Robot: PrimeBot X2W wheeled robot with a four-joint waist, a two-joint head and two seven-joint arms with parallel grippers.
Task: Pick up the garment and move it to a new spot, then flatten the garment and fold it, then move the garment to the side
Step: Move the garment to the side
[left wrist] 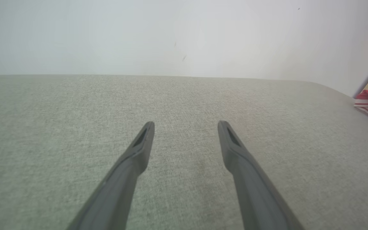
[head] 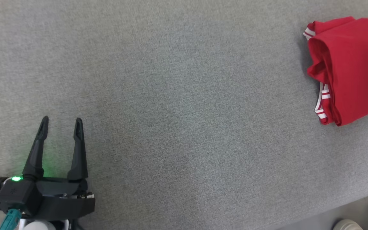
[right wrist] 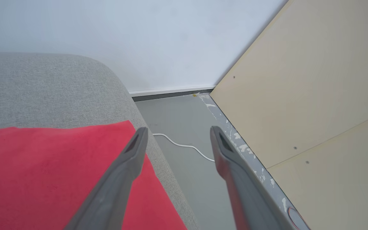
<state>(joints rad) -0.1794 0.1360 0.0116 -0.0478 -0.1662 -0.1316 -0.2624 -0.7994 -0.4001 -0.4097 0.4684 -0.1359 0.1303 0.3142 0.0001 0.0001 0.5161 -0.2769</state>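
The left gripper (head: pixel 61 123) is showing two long, tapered black fingers (head: pixel 37 150) on an angular black housing (head: pixel 53 195); a green light (head: pixel 16 179) is glowing there, a teal cable (head: pixel 10 220) is trailing beneath. On the right gripper (right wrist: pixel 177 129), grey fingers are showing slotted tips.

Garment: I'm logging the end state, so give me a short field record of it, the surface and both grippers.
garment: red, white-striped trim, folded, lying free
position: far right of grey cushion, near its edge
left gripper: open, empty, far from garment
right gripper: open, holding nothing, at garment's edge
floor: white cable lying on it
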